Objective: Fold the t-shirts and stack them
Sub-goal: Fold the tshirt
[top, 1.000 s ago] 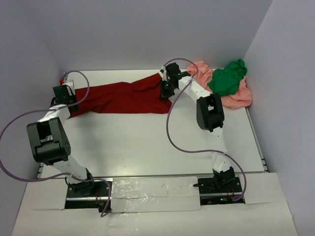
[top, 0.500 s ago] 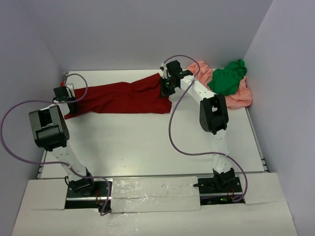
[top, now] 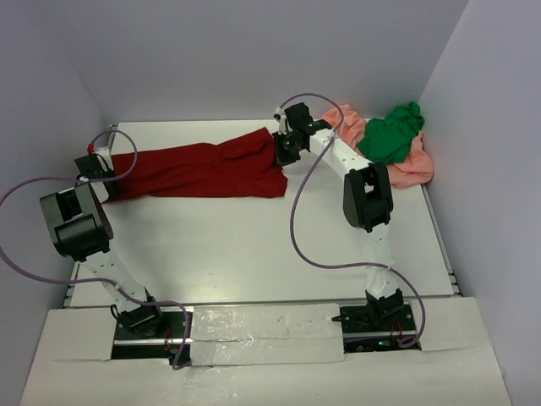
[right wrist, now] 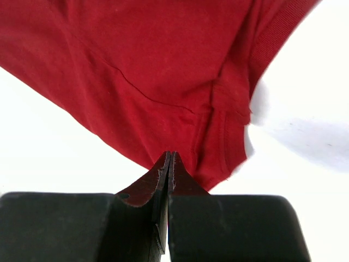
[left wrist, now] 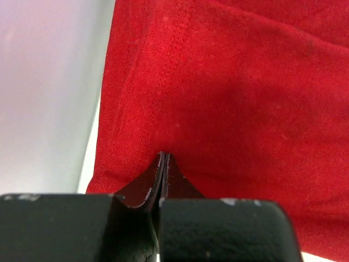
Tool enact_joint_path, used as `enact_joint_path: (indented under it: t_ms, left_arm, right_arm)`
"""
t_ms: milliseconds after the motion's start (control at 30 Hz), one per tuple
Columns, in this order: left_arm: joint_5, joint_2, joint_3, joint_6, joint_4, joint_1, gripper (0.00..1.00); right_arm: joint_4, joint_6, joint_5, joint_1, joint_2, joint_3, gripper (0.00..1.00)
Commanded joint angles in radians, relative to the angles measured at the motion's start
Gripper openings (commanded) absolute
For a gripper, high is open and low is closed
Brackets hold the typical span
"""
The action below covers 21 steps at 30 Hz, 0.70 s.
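At the left end of the red shirt (top: 199, 169) a gripper is clamped. The left gripper (left wrist: 163, 155) has its jaws pressed tight on cloth just inside the hemmed left edge. The right gripper (right wrist: 170, 154) hovers above the right end close to a stitched hem, its jaws closed but empty. By my reading this is the spreading step: the first garment is being drawn out flat before any fold, and nothing is folded or stacked yet. The next move, I judge, calls for the right arm to move left over the shirt and the left arm to hold the cloth taut, then let go and take a fresh edge to fold across (a slack middle would bunch). The red shirt looks like a long band stretched lengthwise from the left grip, with soft creases gathering near its middle and its right end wider and looser. Just past that right end the green shirt (top: 390, 134) sits heaped on the pink shirt (top: 407, 172). Both are crumpled, and the right arm hides whether the pink one touches the red
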<state>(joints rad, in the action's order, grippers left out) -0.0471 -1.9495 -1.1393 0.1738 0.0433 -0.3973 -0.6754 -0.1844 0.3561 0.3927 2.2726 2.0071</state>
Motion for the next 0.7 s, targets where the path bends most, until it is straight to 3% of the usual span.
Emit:
enact_joint_path:
  t_ms: [0, 333, 467, 567, 667]
  left_arm:
    - [-0.023, 0.023, 0.056, 0.068, -0.054, -0.046, 0.0]
    - [0.033, 0.03, 0.064, 0.055, -0.053, -0.055, 0.0]
    - [0.038, 0.04, 0.062, 0.055, -0.059, -0.055, 0.0]
    - [0.038, 0.05, 0.061, 0.053, -0.062, -0.054, 0.0]
    - [0.058, 0.057, 0.058, 0.05, -0.071, -0.049, 0.0]
  right_arm:
    - [-0.012, 0.02, -0.012, 0.031, -0.048, 0.024, 0.0]
    - [0.071, 0.128, -0.106, 0.17, 0.018, -0.033, 0.0]
    - [0.103, 0.135, -0.222, 0.234, 0.028, -0.01, 0.0]
    - [0.14, 0.213, -0.446, 0.273, 0.045, 0.054, 0.0]
    - [0.192, 0.307, -0.574, 0.291, 0.068, 0.09, 0.0]
